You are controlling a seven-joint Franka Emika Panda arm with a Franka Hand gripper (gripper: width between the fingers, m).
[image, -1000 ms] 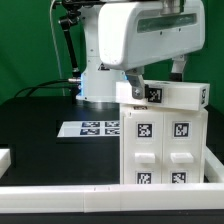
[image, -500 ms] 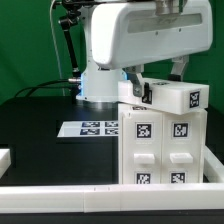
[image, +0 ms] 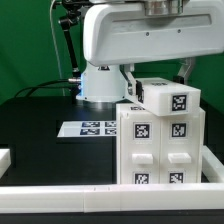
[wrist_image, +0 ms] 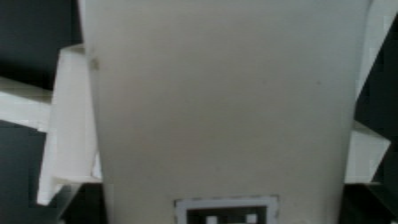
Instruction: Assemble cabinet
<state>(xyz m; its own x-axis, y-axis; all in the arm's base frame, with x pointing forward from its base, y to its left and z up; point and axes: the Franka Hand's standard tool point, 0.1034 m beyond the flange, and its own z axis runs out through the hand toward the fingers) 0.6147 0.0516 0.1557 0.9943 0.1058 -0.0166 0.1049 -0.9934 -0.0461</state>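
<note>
Marker board, flat white tagged sheet, lies on black desk, left of cabinet. Large white plastic tagged cabinet body stands upright at desk's front. Small white tagged top block rests on cabinet, skewed, probably mid-alignment. My jaws grip top block.

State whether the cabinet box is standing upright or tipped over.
Upright: the cabinet box stands on end on the table, its tagged panels side by side facing the exterior camera.
</note>
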